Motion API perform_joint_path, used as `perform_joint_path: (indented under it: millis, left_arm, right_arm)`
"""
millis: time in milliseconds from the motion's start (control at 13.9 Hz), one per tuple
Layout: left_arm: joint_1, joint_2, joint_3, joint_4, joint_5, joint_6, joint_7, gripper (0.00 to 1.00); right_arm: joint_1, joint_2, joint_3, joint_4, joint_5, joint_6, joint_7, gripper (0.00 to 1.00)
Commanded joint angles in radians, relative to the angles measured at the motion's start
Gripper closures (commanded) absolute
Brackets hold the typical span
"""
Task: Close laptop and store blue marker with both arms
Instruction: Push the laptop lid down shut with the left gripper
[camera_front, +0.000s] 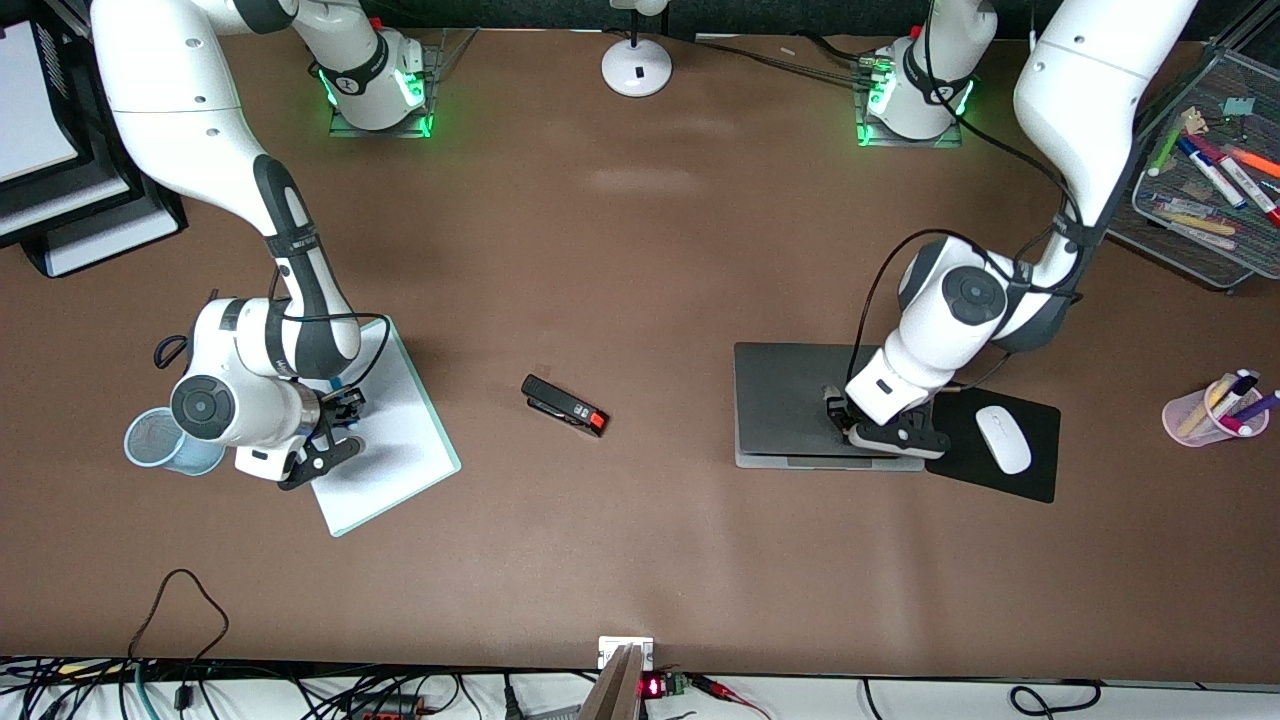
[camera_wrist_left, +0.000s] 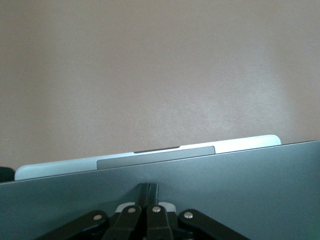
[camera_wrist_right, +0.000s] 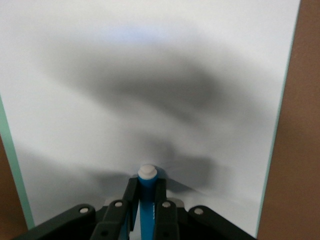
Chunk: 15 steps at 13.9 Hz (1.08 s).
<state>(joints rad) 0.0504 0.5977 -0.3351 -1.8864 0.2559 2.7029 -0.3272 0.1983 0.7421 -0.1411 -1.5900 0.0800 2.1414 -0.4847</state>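
Observation:
The silver-grey laptop (camera_front: 790, 400) lies toward the left arm's end of the table, its lid down almost flat; a pale strip of its base (camera_wrist_left: 240, 143) shows past the lid's edge. My left gripper (camera_front: 893, 440) is shut and empty, its fingertips (camera_wrist_left: 149, 187) resting on the lid (camera_wrist_left: 250, 180) near the mousepad side. My right gripper (camera_front: 335, 450) is over the white board (camera_front: 395, 440) and is shut on the blue marker (camera_wrist_right: 148, 195), whose pale end sticks out past the fingers. In the front view the marker is mostly hidden by the hand.
A pale blue mesh cup (camera_front: 160, 440) stands beside the right hand. A black stapler (camera_front: 565, 405) lies mid-table. A black mousepad (camera_front: 1040, 470) with a white mouse (camera_front: 1003, 438) adjoins the laptop. A pink pen cup (camera_front: 1190, 415) and a mesh tray of markers (camera_front: 1170, 230) stand past it.

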Motion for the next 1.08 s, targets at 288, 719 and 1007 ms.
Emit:
perform_joint_path:
  millis: [288, 719, 1007]
  left_arm:
    - [-0.007, 0.117, 0.001, 0.092, 0.028, 0.015, 0.007, 1.00]
    - [-0.012, 0.136, 0.022, 0.093, 0.049, 0.044, 0.005, 1.00]
    - [-0.011, 0.137, 0.022, 0.092, 0.051, 0.044, 0.005, 1.00]
  right_arm:
    - [0.001, 0.002, -0.002, 0.018, 0.018, 0.002, -0.023, 0.95]
    - [0.003, -0.047, 0.000, 0.067, 0.020, -0.028, -0.032, 0.98]
    - [-0.002, -0.128, -0.003, 0.068, 0.020, -0.066, -0.069, 1.00]
